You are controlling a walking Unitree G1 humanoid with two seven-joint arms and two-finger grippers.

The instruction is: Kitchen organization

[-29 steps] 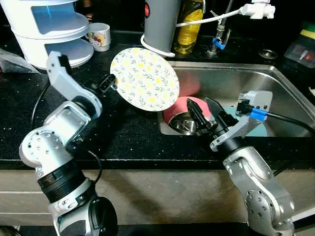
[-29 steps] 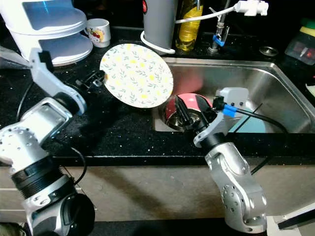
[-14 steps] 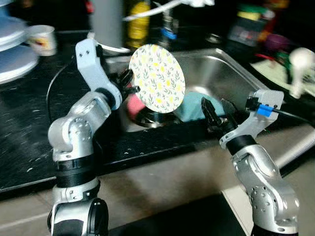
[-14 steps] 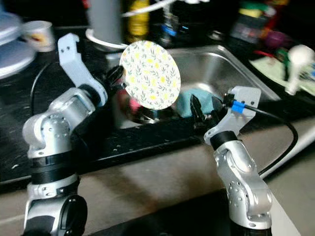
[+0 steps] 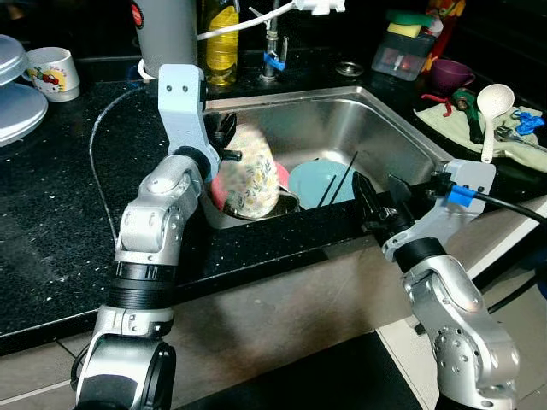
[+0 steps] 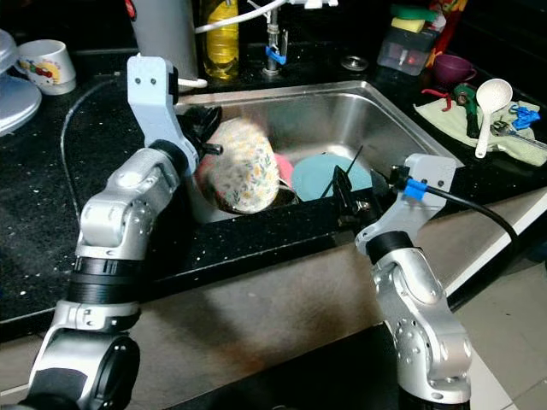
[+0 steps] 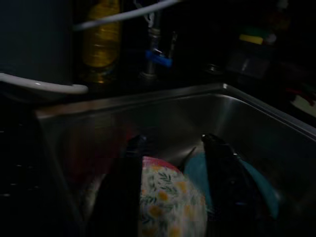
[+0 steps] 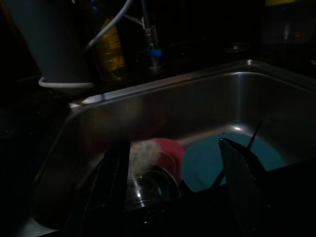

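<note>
The left gripper [image 5: 229, 141] reaches over the near-left corner of the steel sink [image 5: 376, 137], its black fingers open, having just let go of a floral plate [image 5: 249, 171]. The plate stands nearly on edge inside the basin, its lemon-and-leaf face turned toward the robot, its lower edge down among the dishes at the sink's left end. Just behind it a pink plate [image 5: 281, 175] peeks out, and to the right a teal plate [image 5: 318, 181] lies flat on the sink floor with two dark chopsticks [image 5: 338, 178] slanting across it. A steel bowl [image 8: 150, 185] sits low in the same corner, seen dimly from the right wrist.

The right gripper [image 5: 382, 198] hovers at the front edge of the sink, over the black speckled tabletop [image 5: 51, 213], its two fingers spread apart with nothing between them.

Behind the basin stand a grey cylinder [image 5: 167, 34], a yellow oil bottle [image 5: 221, 43] and the tap [image 5: 272, 47]. A white mug [image 5: 50, 73] sits at the far left, beside a stacked white container [image 5: 15, 94]. Off to the right a white ladle [image 5: 493, 107] rests on a cloth [image 5: 479, 128], near a purple cup [image 5: 451, 74] and a clear box with sponges [image 5: 408, 47].
</note>
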